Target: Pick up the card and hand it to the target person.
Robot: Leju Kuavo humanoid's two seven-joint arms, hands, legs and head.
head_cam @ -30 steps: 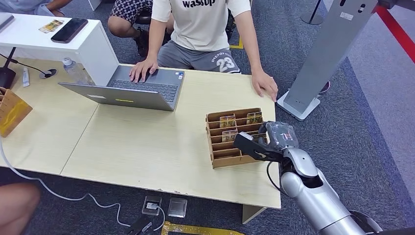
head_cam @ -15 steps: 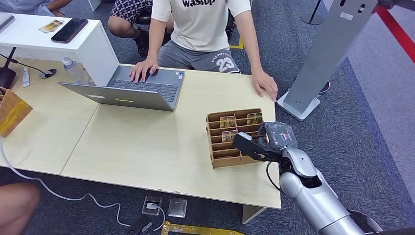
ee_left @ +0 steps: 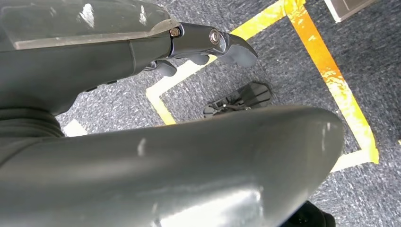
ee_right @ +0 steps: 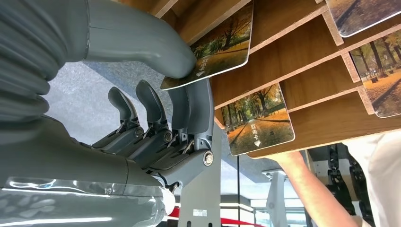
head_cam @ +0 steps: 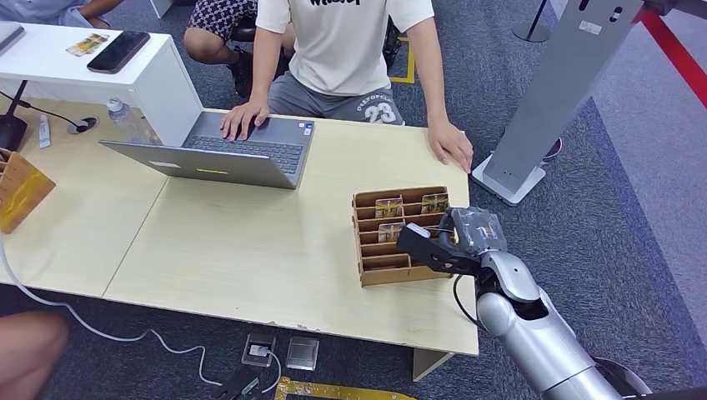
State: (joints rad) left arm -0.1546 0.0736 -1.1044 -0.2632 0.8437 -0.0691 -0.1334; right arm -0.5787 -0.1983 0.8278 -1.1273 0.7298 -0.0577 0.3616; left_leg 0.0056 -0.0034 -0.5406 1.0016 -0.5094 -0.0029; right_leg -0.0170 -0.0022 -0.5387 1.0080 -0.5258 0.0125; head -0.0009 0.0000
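1. Head view — the right hand point(head_cam: 446, 242) reaches over the near right part of the wooden card rack point(head_cam: 375, 268), which stands on the light wooden table point(head_cam: 250, 242) toward its right end. Cards stand in the far slots of the rack; one card point(head_cam: 388, 232) sits in the slot just behind the hand's fingers. A person point(head_cam: 346, 50) in a white shirt sits at the far side of the table, one hand on the laptop point(head_cam: 225, 150) and the other flat near the table's right corner.

2. Right wrist view — the thick grey thumb presses one face of a card point(ee_right: 213, 47) and a dark finger point(ee_right: 196, 111) backs its other face, so the card is pinched; it is partly in its slot in the rack point(ee_right: 302, 56). The other fingers are curled apart from it.

3. Left wrist view — the left hand point(ee_left: 198, 47) hangs over grey carpet with yellow tape lines point(ee_left: 326, 71), fingers curled inward, nothing in them.
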